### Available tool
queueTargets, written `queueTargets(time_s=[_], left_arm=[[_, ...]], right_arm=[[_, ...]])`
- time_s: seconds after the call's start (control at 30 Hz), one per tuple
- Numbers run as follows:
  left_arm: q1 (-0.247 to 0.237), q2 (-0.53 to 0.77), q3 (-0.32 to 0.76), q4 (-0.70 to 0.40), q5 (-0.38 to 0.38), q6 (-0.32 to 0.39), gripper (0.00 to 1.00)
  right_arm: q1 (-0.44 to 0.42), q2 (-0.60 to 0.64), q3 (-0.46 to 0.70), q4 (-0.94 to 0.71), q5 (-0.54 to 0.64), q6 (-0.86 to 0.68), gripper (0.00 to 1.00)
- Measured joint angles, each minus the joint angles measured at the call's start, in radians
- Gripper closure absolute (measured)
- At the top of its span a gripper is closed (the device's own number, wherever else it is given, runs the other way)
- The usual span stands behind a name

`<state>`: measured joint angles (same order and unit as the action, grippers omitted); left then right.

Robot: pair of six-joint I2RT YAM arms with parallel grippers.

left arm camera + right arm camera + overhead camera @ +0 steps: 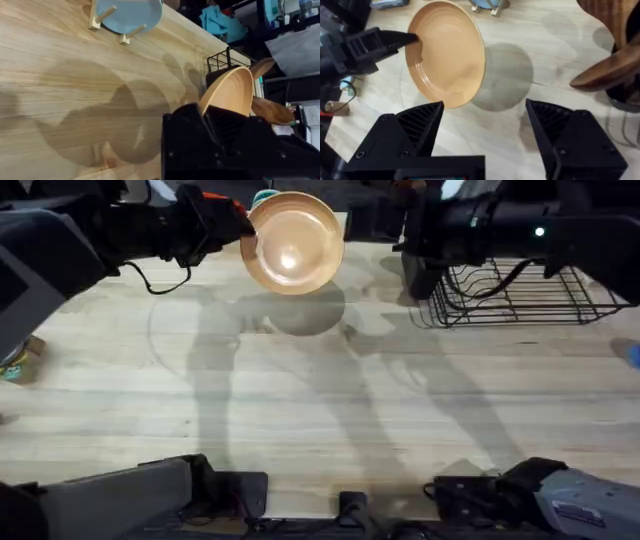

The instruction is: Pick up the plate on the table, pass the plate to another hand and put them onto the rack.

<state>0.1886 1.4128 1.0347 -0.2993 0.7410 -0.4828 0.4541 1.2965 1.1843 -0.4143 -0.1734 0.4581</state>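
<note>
The tan-orange plate [293, 242] hangs above the far middle of the table [320, 420], its face turned upward. My left gripper [243, 236] is shut on its left rim. In the left wrist view the plate [231, 90] stands edge-on between my fingers. In the right wrist view the plate [447, 52] faces me, with the left gripper [415, 40] pinching its rim. My right gripper [485, 135] is open, nothing between its fingers, a short way from the plate's right edge. The black wire rack [520, 295] sits at the far right, behind the right arm.
A light blue plate [127, 12] rests on a small wooden stand at the table's far edge. Wooden spoons [610, 55] stick out of a dark holder near the rack. A small object [20, 360] lies at the left edge.
</note>
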Motion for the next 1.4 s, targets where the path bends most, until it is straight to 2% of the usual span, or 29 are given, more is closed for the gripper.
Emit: queueTargets(time_s=[0.13,0.17,0.37,0.53,1.03,1.13,1.17,1.23,1.3,1.33,1.4], left_arm=[[0.0,0.0,0.0,0.0,0.0,-0.005,0.958],[0.0,0.0,0.0,0.0,0.0,-0.007,0.958],[0.0,0.0,0.0,0.0,0.0,-0.011,0.957],[0.0,0.0,0.0,0.0,0.0,-0.011,0.957],[0.0,0.0,0.0,0.0,0.0,-0.012,0.95],[0.0,0.0,0.0,0.0,0.0,-0.012,0.949],[0.0,0.0,0.0,0.0,0.0,-0.012,0.949],[0.0,0.0,0.0,0.0,0.0,-0.012,0.949],[0.0,0.0,0.0,0.0,0.0,-0.012,0.949],[0.0,0.0,0.0,-0.003,0.0,-0.012,0.949],[0.0,0.0,0.0,-0.003,0.0,-0.012,0.949]], right_arm=[[0.001,0.019,0.001,0.071,0.0,0.007,0.004],[0.013,0.06,0.001,0.143,0.0,0.007,0.004],[0.045,0.163,0.002,0.236,-0.001,0.007,0.004],[0.047,0.225,0.002,0.263,-0.003,0.007,0.004],[0.047,0.295,0.002,0.276,-0.004,0.059,0.004],[0.047,0.301,0.002,0.276,-0.004,0.062,0.164],[0.047,0.301,0.002,0.276,-0.004,0.063,0.436],[0.047,0.301,0.002,0.276,-0.004,0.066,0.541],[0.047,0.301,0.002,0.276,-0.004,0.066,0.564],[0.047,0.301,0.002,0.276,-0.004,0.066,0.729],[0.047,0.301,0.002,0.276,-0.004,0.066,0.839]])
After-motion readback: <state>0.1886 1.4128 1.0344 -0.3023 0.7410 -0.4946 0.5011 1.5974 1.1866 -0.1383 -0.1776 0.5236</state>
